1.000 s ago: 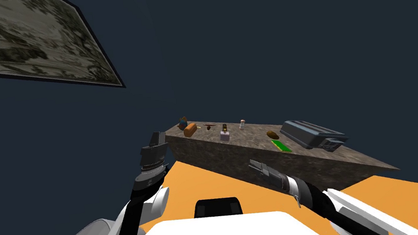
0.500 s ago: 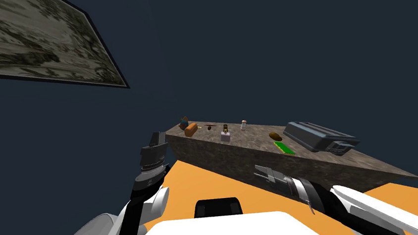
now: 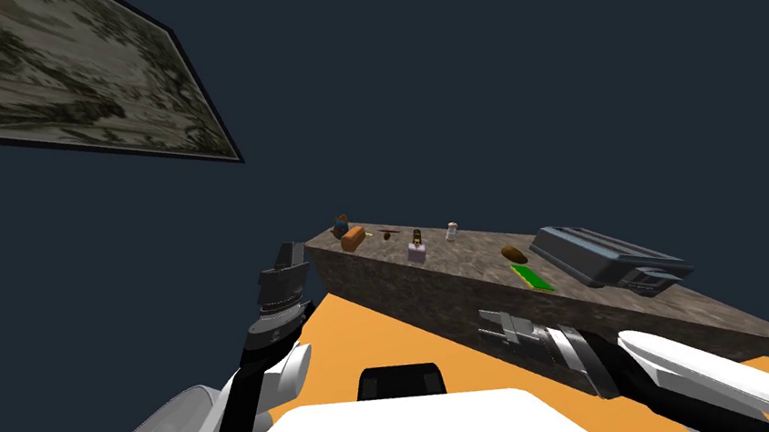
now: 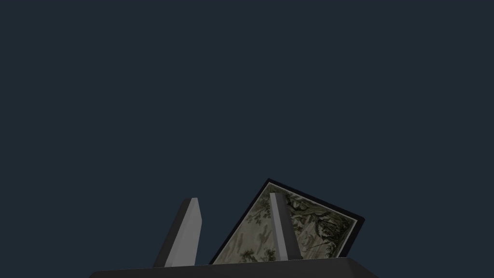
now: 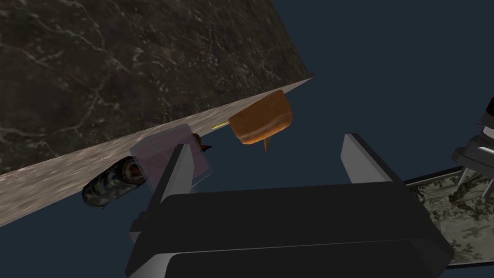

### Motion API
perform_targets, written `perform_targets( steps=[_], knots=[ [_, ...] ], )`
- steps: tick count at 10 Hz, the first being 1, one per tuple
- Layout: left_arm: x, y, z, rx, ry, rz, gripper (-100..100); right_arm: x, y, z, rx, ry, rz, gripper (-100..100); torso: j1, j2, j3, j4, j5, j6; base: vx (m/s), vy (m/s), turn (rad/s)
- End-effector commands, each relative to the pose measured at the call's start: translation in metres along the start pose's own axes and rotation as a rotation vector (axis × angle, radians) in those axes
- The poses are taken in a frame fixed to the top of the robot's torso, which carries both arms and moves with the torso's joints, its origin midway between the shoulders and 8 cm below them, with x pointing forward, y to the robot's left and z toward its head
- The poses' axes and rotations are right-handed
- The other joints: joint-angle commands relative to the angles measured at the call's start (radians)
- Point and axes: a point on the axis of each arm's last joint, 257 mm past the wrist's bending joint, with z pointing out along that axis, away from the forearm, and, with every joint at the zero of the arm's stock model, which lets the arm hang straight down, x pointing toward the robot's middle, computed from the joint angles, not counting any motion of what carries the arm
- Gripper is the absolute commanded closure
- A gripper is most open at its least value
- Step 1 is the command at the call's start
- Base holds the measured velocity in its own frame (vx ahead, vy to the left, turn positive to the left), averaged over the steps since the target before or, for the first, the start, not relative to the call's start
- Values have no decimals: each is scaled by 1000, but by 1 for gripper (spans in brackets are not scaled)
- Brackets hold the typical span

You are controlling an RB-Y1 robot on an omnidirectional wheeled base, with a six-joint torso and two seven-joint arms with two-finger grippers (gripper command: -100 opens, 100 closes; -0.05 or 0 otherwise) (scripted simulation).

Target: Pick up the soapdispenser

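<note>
Soap dispenser (image 3: 416, 249) is tiny in head view. In right wrist view one finger (image 5: 179, 169) covers part of its pale pinkish, see-thru body, and the pump top is hard to make out. Dark mottled item (image 5: 110, 187) next to it, can't tell what.

Right pincer (image 5: 267, 142) spread wide, nothing between fingers, low in front of counter (image 3: 400, 285), apart from dispenser. Left pincer (image 4: 233, 197) spread partway, empty, raised by counter's end.

Dispenser stands upright near counter's front edge, near orange loaf (image 3: 352, 238) at end corner. Dark grey appliance (image 3: 608, 256) sits toward other end. Stone-look counter, orange floor (image 3: 370, 339), dark blue wall (image 3: 494, 76).
</note>
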Motion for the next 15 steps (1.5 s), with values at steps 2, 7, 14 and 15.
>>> perform_targets(
  steps=[2,7,14,15],
  knots=[
    [0,0,0,0,0,0,0,13,-14,-15,21,99,-34,-100,0,-1,0,0,0,0,43,-24,87],
    [0,0,0,0,0,0,0,31,-39,-45,61,265,-97,-100,2,-1,-1,0,0,0,44,-8,73],
    [0,0,0,0,0,0,0,42,-82,-102,140,520,-197,-100,2,-3,-2,-1,0,0,72,-6,104],
    [0,0,0,0,0,0,0,40,-83,-105,142,534,-207,-100,3,-4,-2,-1,1,0,68,17,78]
  ],
)
